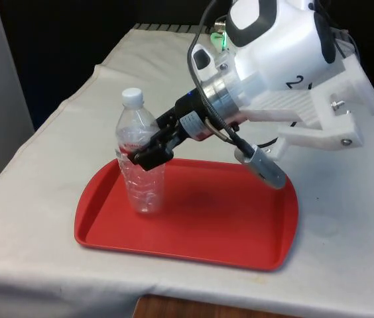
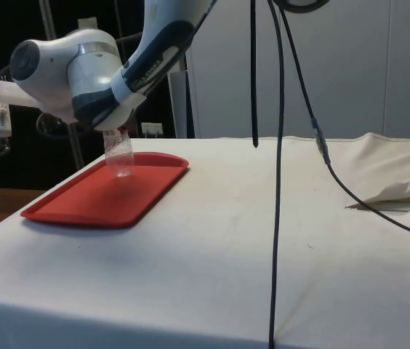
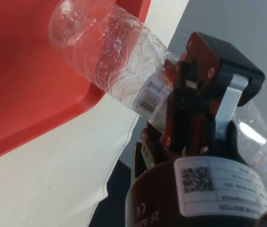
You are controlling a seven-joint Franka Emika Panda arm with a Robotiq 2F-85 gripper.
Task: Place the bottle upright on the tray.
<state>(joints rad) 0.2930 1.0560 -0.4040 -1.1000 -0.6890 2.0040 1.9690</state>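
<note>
White tablecloth (image 1: pixel 34 218) covers table. Red tray (image 1: pixel 227 225) lies flat on cloth near front edge; in side view tray (image 2: pixel 89 200) lies near table's corner. Clear plastic water bottle (image 1: pixel 140 179), white cap (image 1: pixel 132 97) on top, stands upright on tray at front view's left end, base touching tray floor. Black gripper (image 1: pixel 148 154) reaches in from front view's right, fingers clamped on bottle at mid-height, at label. Wrist view: fingers (image 3: pixel 195 101) squeeze bottle (image 3: pixel 110 52) at barcode label (image 3: pixel 148 97).
</note>
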